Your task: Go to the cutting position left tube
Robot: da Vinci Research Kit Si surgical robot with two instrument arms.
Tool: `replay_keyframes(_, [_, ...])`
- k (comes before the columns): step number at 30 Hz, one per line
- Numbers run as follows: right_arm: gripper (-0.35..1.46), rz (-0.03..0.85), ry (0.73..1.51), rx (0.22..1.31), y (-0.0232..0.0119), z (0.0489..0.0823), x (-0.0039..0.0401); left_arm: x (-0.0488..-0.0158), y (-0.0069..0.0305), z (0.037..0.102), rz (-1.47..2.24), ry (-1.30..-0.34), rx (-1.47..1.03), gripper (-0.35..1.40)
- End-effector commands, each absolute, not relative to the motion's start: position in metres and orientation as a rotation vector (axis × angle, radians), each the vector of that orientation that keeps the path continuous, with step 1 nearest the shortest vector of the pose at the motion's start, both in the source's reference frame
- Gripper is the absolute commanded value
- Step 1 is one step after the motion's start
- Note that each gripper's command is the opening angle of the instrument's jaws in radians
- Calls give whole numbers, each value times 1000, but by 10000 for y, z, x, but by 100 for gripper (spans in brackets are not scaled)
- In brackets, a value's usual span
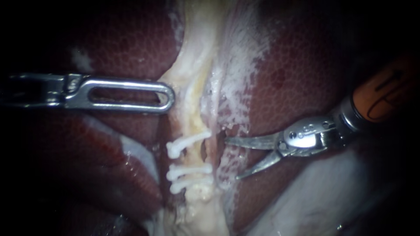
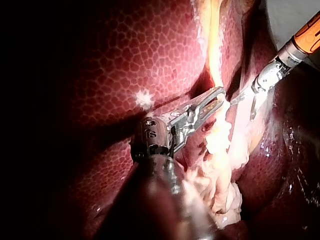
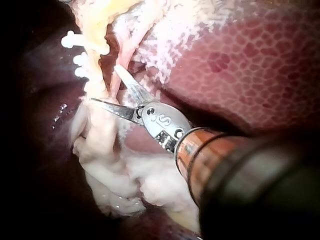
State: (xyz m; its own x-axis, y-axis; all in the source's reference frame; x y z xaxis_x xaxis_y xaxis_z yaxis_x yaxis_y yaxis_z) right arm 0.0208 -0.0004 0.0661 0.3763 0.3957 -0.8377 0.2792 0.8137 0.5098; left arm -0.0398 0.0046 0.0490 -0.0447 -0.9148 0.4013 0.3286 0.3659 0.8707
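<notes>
Liver (image 1: 306,78) surrounds us; our right instrument (image 1: 232,158), jaws apart and empty, may snag a clip (image 1: 190,169) if we misaim.

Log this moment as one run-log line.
right instrument: open, tips beside clipped tube, not around it | clips: three on tube | left instrument: tip at pale tissue above clips

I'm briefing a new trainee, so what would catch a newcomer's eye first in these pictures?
Three white clips cross the pale tube in the middle of the endoscope view. Right beside them the right instrument has its blades open, tips toward the tube. Higher up, the left instrument, bright steel with a slotted tip, reaches the same tube across the dark red liver.
</notes>
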Motion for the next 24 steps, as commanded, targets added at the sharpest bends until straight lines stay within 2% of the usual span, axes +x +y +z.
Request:
replay_keyframes(1, [143,79,1205,662,-4,662,210,-398,46,489,-1123,-1214,631,-35])
replay_keyframes(16, [143,85,1121,711,-4,676,222,-389,45,480,-1122,-1219,627,-35])
replay_keyframes(24, [142,78,1115,759,-10,677,227,-389,45,480,-1122,-1219,627,-35])
